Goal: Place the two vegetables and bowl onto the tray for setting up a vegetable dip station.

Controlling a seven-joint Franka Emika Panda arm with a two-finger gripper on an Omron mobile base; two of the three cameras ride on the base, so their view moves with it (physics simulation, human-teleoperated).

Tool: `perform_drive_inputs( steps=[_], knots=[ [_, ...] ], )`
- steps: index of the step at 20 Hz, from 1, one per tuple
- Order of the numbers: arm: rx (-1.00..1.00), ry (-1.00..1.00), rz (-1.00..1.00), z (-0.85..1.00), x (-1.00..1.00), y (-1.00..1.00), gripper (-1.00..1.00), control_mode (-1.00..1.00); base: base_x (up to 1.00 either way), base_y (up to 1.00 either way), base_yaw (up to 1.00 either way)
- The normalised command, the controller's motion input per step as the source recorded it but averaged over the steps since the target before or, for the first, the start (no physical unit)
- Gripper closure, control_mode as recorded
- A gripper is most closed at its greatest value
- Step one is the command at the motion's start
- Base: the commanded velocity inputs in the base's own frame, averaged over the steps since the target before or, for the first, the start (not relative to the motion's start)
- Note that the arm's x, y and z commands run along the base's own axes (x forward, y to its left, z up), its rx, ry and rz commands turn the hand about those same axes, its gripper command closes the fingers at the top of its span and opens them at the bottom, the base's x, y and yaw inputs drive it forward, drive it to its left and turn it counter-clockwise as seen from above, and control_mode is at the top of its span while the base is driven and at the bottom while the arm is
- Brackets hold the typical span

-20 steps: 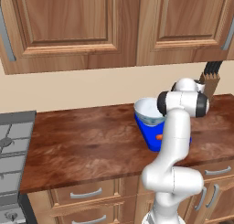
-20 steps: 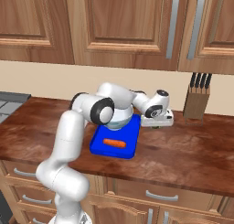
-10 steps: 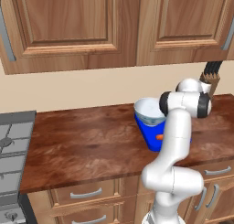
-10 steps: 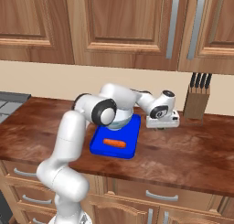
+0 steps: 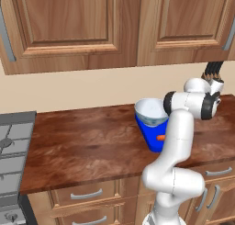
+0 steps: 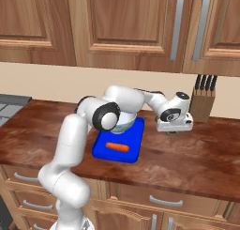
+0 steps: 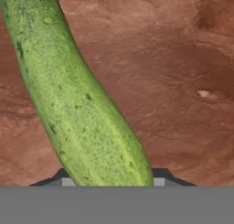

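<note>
A white robot arm rises from in front of a dark wooden table (image 6: 187, 158), bends at the elbow above a tray, and reaches out to its right, with the hand pointing down close to the tabletop. In the right base view the pincer (image 6: 174, 132) hangs under the white hand, just beside a wooden knife block (image 6: 204, 102) that holds four dark-handled knives.

In the hand view a long green cucumber (image 7: 75, 104) runs from the top left corner down to the bottom middle, passing between the two dark fingertips (image 7: 160, 175) at the lower edge. The cucumber lies against the brown table surface. Whether the pincer is gripping the cucumber or only straddling it cannot be told from these views.

One bright blue rectangular tray (image 6: 133, 147) sits on the table, set back from the front edge. On it lies one orange carrot (image 6: 117, 147), towards the front of the tray. One round white bowl (image 5: 149, 113) with a pale bluish inside stands at the back of the tray, partly hidden by the arm's elbow in the right base view.

The cucumber is on the table to the right of the tray, apart from it.

A grey stovetop (image 5: 13, 137) sits at the far left end of the table. Wooden cabinets (image 5: 82, 26) hang on the wall above.
</note>
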Motion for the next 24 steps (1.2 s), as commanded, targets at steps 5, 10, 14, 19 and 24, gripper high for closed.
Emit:
perform_drive_inputs(
  steps=[5,10,14,19,24],
  knots=[
    [0.00,-0.08,0.06,0.24,-0.38,-0.10,1.00,-1.00,0.00,0.00,0.00],
    [0.00,-0.11,0.09,0.19,-0.44,0.00,1.00,-1.00,0.00,0.00,0.00],
    [0.00,-0.12,0.11,0.17,-0.45,0.01,1.00,-1.00,0.00,0.00,0.00],
    [0.00,-0.11,0.15,0.16,-0.41,0.00,1.00,-1.00,0.00,0.00,0.00],
    [0.00,-0.09,0.20,0.16,-0.40,0.02,1.00,-1.00,0.00,0.00,0.00]
  ],
)
